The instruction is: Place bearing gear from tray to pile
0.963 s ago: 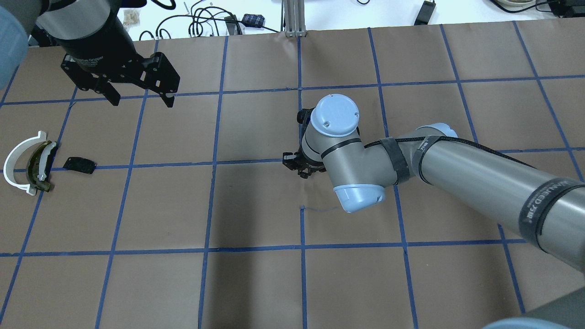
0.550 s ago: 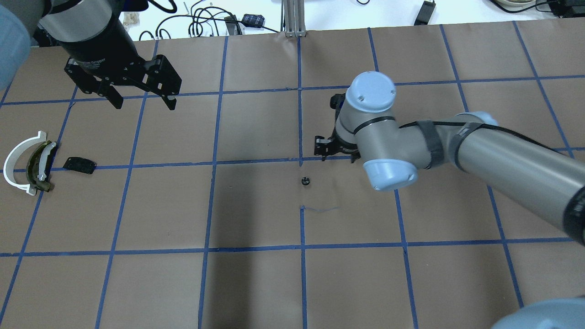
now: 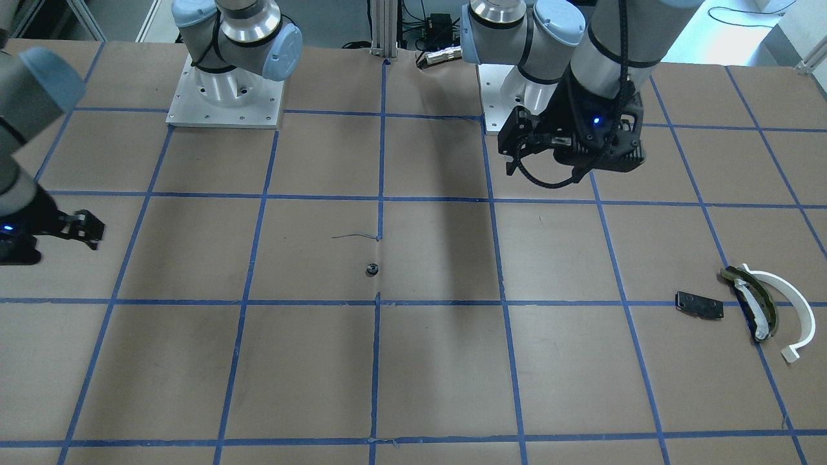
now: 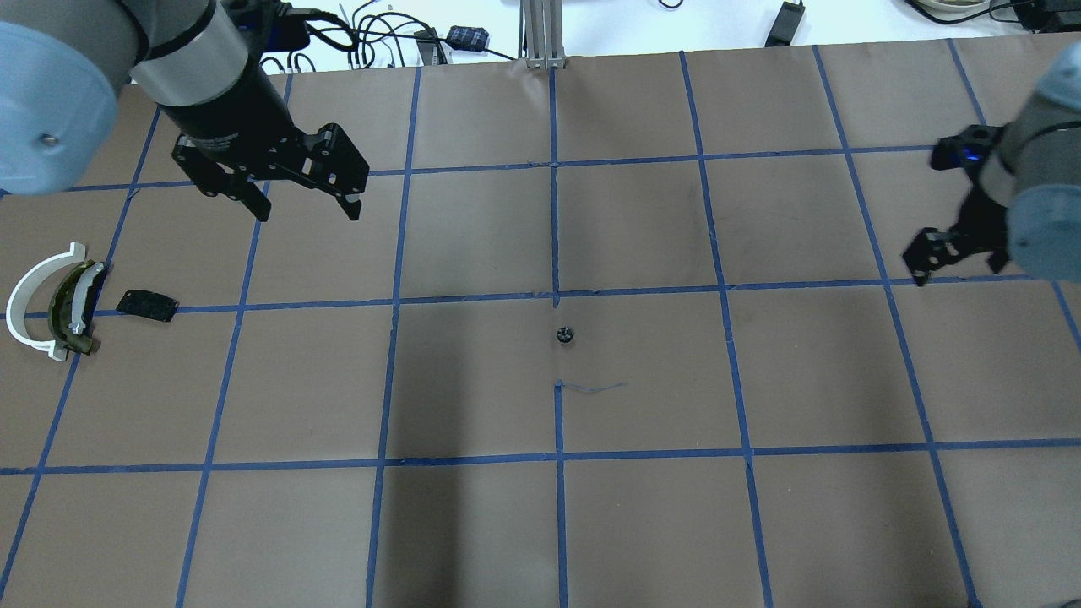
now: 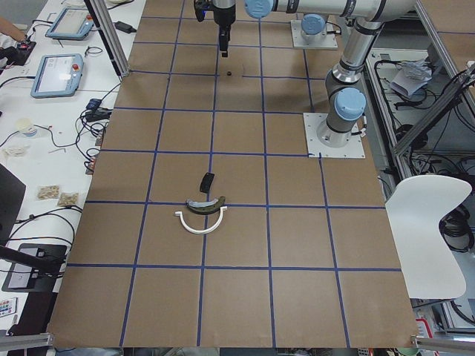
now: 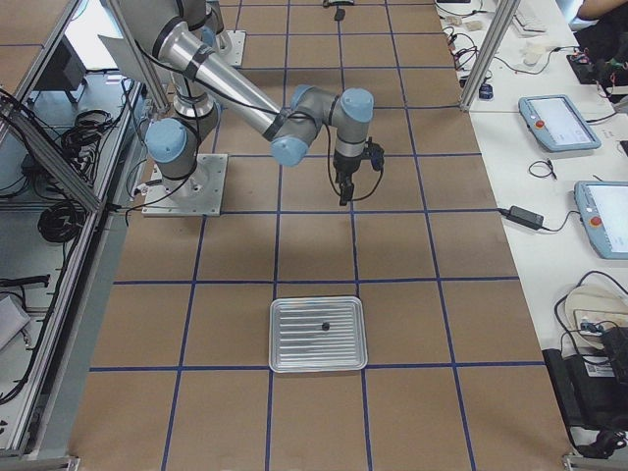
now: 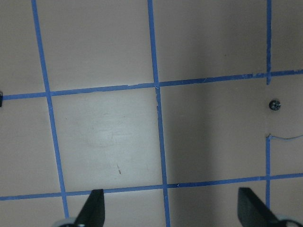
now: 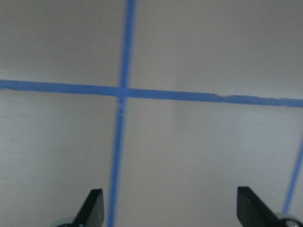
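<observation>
The bearing gear (image 4: 565, 335) is a tiny black round piece lying alone on the brown paper at mid-table; it also shows in the front view (image 3: 371, 268) and the left wrist view (image 7: 274, 104). The pile lies at the far left: a white arc (image 4: 25, 297), a dark olive curved piece (image 4: 69, 311) and a flat black plate (image 4: 147, 304). My left gripper (image 4: 308, 209) is open and empty, in the air between the pile and the gear, farther back. My right gripper (image 4: 927, 257) is open and empty at the far right.
A silver tray (image 6: 294, 353) with one small black piece (image 6: 326, 325) in it shows only in the exterior right view, near that end of the table. Blue tape lines grid the paper. Cables and an aluminium post (image 4: 540, 34) stand past the far edge.
My right arm has swung away to the far right, uncovering the bearing gear left on the paper at mid-table. My left gripper has moved right and a little nearer.
</observation>
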Tool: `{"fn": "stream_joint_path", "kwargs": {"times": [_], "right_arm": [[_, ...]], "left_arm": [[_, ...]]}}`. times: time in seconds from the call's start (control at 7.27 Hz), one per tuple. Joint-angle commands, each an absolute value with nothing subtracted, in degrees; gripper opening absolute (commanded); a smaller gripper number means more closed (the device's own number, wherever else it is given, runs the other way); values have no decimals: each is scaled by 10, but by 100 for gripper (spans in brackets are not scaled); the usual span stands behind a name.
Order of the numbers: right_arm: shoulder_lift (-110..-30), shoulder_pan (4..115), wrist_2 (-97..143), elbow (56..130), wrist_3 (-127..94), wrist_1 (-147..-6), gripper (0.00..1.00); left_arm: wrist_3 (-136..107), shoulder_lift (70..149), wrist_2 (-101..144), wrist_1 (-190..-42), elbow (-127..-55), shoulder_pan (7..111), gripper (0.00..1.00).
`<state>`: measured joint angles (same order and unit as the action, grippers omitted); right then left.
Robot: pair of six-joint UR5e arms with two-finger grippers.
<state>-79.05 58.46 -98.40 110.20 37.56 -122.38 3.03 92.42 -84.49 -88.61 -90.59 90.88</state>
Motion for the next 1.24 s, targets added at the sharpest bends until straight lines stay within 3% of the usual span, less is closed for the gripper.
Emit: {"fn": "stream_joint_path", "kwargs": {"times": [0.0,0.41,0.55,0.83,1.1], "right_arm": [[-759,421,-952,1065,580,-1286,100],[-613,284,-863,954,704,-1287,100],[-586,283,-854,921,709,-1289,100],[-535,285,-858,911,708,-1327,100],[-533,304,-859,918,711,-1318,100]], "left_arm": [[-47,962,-801,-713,-988,944,100],[-221,1066,-840,-581,-990,1087,100],[-236,1096,-860,-564,-991,1111,100],[-259,1138,-885,-563,-998,1143,100],[-263,1157,-886,-563,-1000,1143,100]]}}
